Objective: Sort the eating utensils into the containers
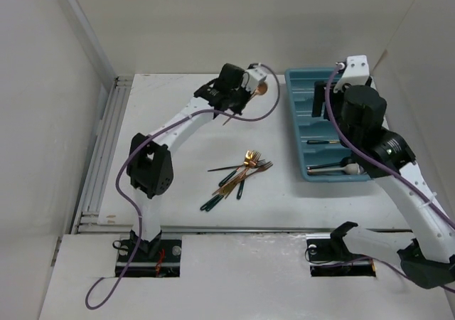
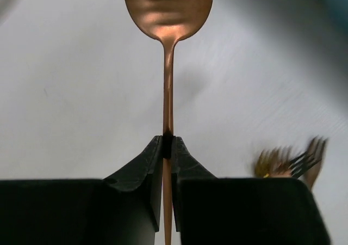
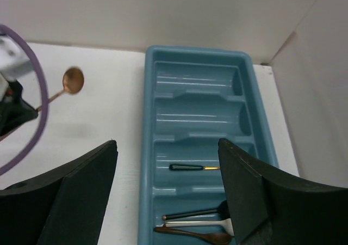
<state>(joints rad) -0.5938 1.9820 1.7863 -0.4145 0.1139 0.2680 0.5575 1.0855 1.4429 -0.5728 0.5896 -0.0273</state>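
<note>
My left gripper (image 1: 250, 85) is shut on a copper spoon (image 2: 167, 65) and holds it by the handle above the table, bowl pointing toward the teal tray (image 1: 297, 121); the spoon also shows in the top view (image 1: 260, 89) and the right wrist view (image 3: 69, 83). My right gripper (image 3: 167, 163) is open and empty above the tray (image 3: 148, 147). A dark-handled utensil (image 3: 193, 168) lies in the third slot. A dark, a white and a brown utensil (image 3: 198, 226) lie in the nearest slot. A pile of forks and dark-handled utensils (image 1: 238, 174) lies mid-table.
White walls enclose the table at the back and both sides. A metal rail (image 1: 103, 149) runs along the left edge. Purple cables (image 1: 131, 185) loop by the left arm. Fork tines (image 2: 291, 160) show blurred at the right of the left wrist view.
</note>
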